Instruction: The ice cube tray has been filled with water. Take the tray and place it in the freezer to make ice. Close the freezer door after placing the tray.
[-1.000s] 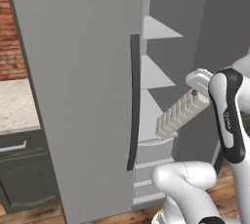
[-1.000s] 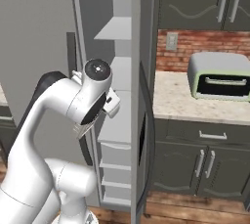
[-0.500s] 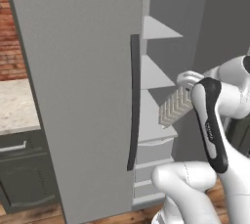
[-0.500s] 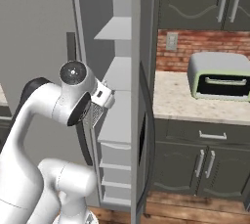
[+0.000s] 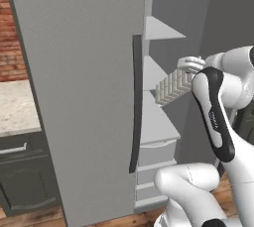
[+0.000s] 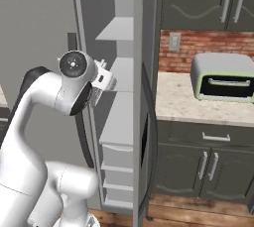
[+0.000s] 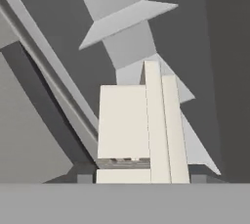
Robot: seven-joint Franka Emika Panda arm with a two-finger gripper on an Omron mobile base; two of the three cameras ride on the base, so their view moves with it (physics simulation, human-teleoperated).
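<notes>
Holding the tray [image 5: 172, 86] clamped in my tool [image 5: 191, 65], I had it tilted, its far end lower, in front of the open freezer [image 5: 171, 47]. In the hand view the tray [image 7: 141, 120] ran away from me toward a shelf's edge. The freezer door [image 6: 144, 122] stood open edge-on beside the counter [image 6: 198, 103] carrying a green toaster oven [image 6: 222, 78].

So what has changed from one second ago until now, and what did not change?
The arm carried the ice cube tray further toward the open freezer, so the tray now points in between the shelves. The gripper remained shut on the tray; nothing was let go. The freezer door stayed open, and the toaster oven on the counter did not move.
</notes>
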